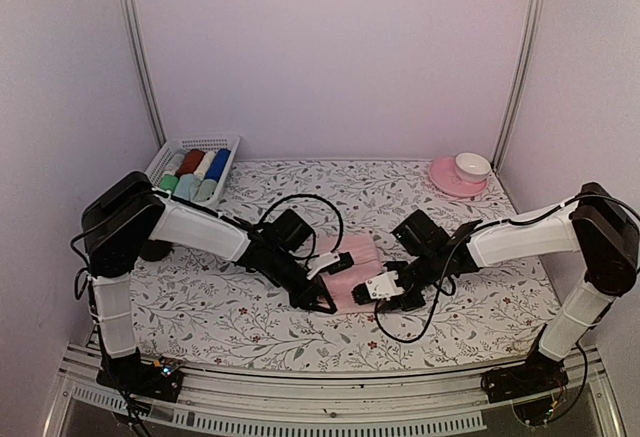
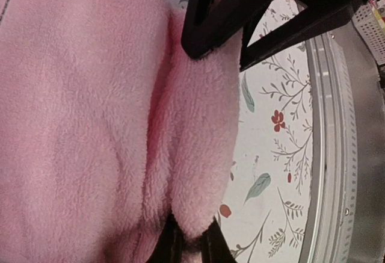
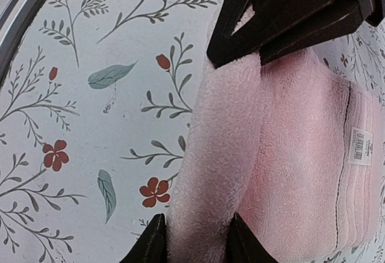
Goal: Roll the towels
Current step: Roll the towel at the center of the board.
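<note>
Toward the near edge of the table (image 1: 250, 342), about midway along it, the left gripper (image 1: 322, 299) was clamped and the right gripper (image 1: 386, 290) was closing on the near edge of the pink towel (image 1: 352, 257), one at either end of it. That edge was turned over into a thick fold. In both wrist views the fleece bulged between the fingers.

The towel looked light, plush and limp. It would likely sag and spring open wherever it went unsupported, and its pile should grip rather than slip. The two ends of the fold seemed the right places to hold, so that the roll stayed even across its width. A single middle grasp would probably let the ends trail.

The rest of the towel lay flat toward the table's middle, its white label (image 3: 361, 145) facing up. A white basket (image 1: 232, 142) of rolled cloths sat in the far left corner, and a pink saucer (image 1: 445, 182) with a cup in the far right.
</note>
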